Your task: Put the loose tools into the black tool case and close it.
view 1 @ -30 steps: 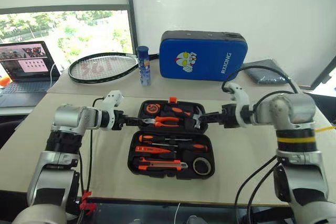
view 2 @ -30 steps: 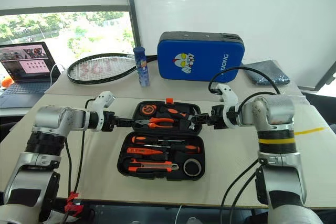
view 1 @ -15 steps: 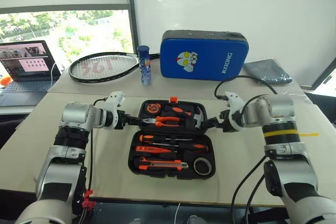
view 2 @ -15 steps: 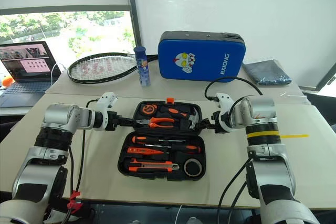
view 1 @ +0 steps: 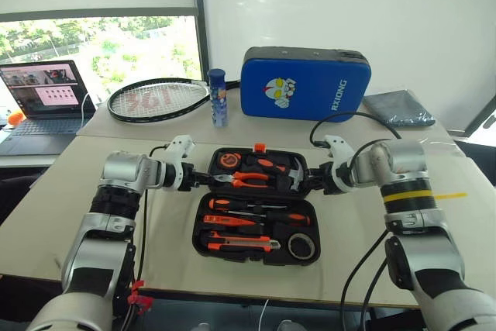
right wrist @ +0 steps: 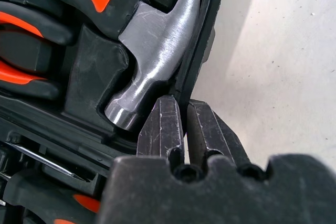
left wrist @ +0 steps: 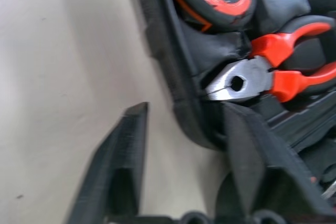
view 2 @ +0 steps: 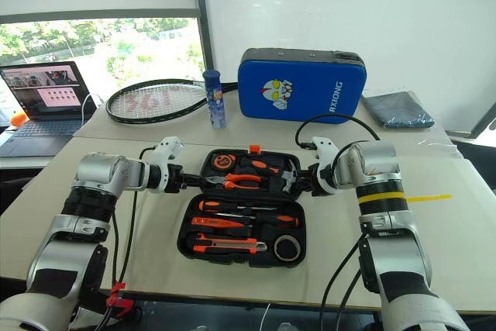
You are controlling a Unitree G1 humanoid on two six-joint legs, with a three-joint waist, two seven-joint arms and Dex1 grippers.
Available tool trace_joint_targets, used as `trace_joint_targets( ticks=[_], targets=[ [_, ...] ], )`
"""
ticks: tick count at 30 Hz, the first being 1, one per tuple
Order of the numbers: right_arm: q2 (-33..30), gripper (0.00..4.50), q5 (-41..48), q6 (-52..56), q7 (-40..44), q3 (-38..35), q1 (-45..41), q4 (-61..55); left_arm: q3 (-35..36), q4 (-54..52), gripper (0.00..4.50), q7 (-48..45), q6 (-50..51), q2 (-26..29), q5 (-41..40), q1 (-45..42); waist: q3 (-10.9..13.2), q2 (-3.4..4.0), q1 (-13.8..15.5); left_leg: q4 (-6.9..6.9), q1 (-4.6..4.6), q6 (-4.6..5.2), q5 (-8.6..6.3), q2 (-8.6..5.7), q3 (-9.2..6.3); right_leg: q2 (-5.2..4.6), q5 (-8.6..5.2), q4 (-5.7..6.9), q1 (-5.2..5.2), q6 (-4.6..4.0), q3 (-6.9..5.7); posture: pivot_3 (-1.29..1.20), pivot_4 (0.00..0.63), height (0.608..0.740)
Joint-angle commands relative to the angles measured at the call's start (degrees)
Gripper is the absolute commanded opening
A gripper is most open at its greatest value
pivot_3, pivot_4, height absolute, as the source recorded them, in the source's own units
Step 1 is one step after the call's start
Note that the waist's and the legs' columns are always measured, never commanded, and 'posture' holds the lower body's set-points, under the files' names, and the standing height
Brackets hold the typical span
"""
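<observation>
- Now the right gripper (right wrist: 181,124) sits with its two black fingers pinched together on the thin right-hand rim of the black tool case (view 2: 242,239)'s far half; the hammer (right wrist: 152,56) head lies just inside that rim, touching the inner finger's side.
- Opposite, the left gripper (left wrist: 184,145) straddles the left-hand rim of the same half; its fingers stand apart with the wall between them, one outside over the table (view 1: 372,246) and one inside beside the pliers (left wrist: 262,80); whether the pads already bear on the rim I cannot tell.
- Outward from both grippers, the case lies open and flat between the arms, orange latch (view 1: 259,147) on its far edge; the near half holds the screwdrivers (view 1: 256,207), the utility knife (view 1: 240,244) and the tape roll (view 1: 300,246), so the tools look stowed and closing looks like the step in hand.
- To do it well, the left fingers should close firmly on the rim first; then both wrists should lift together, level, swinging the far half over the hinge toward the robot; uneven lift could twist the shell or slip the thin right-hand pinch.
- Beyond the case stand a blue bottle (view 1: 219,97), a racket (view 1: 155,100) and a blue padded case (view 1: 304,83), well apart from the grippers.
</observation>
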Motion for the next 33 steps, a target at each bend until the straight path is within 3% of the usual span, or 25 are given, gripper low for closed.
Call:
trace_joint_targets(
  ticks=[1,4,11,15,23,33],
  targets=[
    [-0.14,0.00,-0.44,0.18,-0.59,-0.61,-0.35,-0.39,0.36,1.43,0.21,1.48,-0.10,-0.50,0.81,-0.04,-0.08,0.13,0.04,0.00,0.02,0.01,0.01,0.00,0.00,0.00,0.00,0.00,0.03,0.00,0.00,0.00,0.150,0.740],
    [0.56,0.00,0.22,-0.84,-1.14,-2.97,0.67,-1.93,1.76,0.94,0.06,1.76,-0.95,-0.18,0.71,0.35,-0.08,0.14,-0.05,0.00,0.07,0.01,0.01,-0.01,0.00,0.00,0.00,0.00,0.07,0.00,0.01,0.00,0.150,0.740],
    [-1.88,0.00,5.12,-14.73,8.34,-3.96,10.52,-18.57,9.12,-10.25,0.06,-3.96,-9.23,0.18,-5.61,8.45,-0.08,0.15,-0.70,-0.02,-0.07,-0.01,0.03,0.02,0.00,0.02,0.01,0.03,-0.11,-0.01,0.05,0.00,0.150,0.740],
    [-4.04,0.00,3.37,-35.17,14.86,-3.86,21.53,-27.35,11.35,-17.87,0.06,-6.73,-18.64,-0.14,-6.87,17.06,-0.08,0.15,-0.66,-0.12,-0.31,-0.02,0.01,0.06,-0.01,0.00,0.01,-0.03,-0.26,0.00,0.01,0.00,0.150,0.740],
    [-3.50,0.00,-2.03,-72.67,22.42,-4.01,39.24,-29.61,11.21,-21.55,0.06,-13.29,-51.85,-2.83,-2.55,29.86,-0.06,0.13,-0.34,-0.13,-0.41,-0.02,-0.04,0.04,0.08,-0.08,0.07,-0.17,-0.25,0.10,0.04,0.00,0.150,0.740],
    [-5.36,0.00,-9.66,-108.76,26.55,-2.70,46.12,-20.20,7.59,-15.95,0.06,-19.04,-84.79,-1.58,5.08,37.32,-0.06,0.14,-0.53,-0.10,-0.13,-0.01,-0.03,0.06,0.19,-0.03,0.07,-0.37,-0.09,0.09,0.15,0.00,0.150,0.740]
  ],
)
